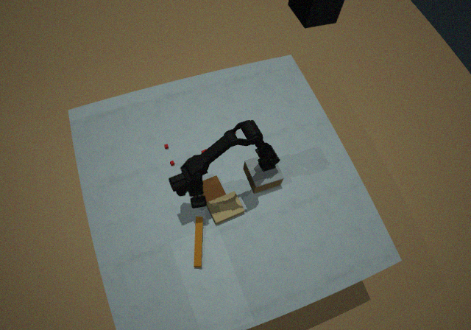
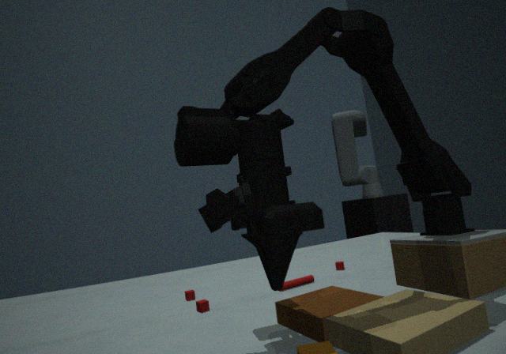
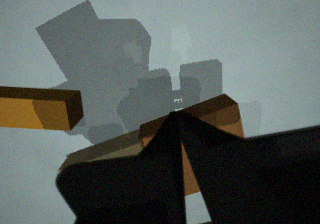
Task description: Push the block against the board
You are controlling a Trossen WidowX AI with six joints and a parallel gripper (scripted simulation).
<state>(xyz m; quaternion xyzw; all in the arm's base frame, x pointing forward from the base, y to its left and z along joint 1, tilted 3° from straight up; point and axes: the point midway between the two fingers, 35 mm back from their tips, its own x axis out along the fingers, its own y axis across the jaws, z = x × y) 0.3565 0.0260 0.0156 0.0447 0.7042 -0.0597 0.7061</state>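
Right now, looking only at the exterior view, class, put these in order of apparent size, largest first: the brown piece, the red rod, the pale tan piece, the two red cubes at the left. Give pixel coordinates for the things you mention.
1. Pale tan piece (image 1: pixel 224 213) (image 2: pixel 432 321) (image 3: pixel 107 152)
2. Brown piece (image 1: pixel 213 188) (image 2: pixel 326 301) (image 3: pixel 220 116)
3. Red rod (image 1: pixel 204 151) (image 2: pixel 298 282)
Unranked: far red cube (image 1: pixel 165 146) (image 2: pixel 189 295) and near red cube (image 1: pixel 172 163) (image 2: pixel 202 306), both smallest, too alike.

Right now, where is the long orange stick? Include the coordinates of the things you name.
In the top view, the orange stick (image 1: pixel 198 242) (image 3: pixel 35 113) lies below the gripper (image 1: pixel 198 205) (image 2: pixel 277 288) (image 3: pixel 176 116), left of the pale yellow block (image 1: pixel 227 209) (image 2: pixel 408 321).
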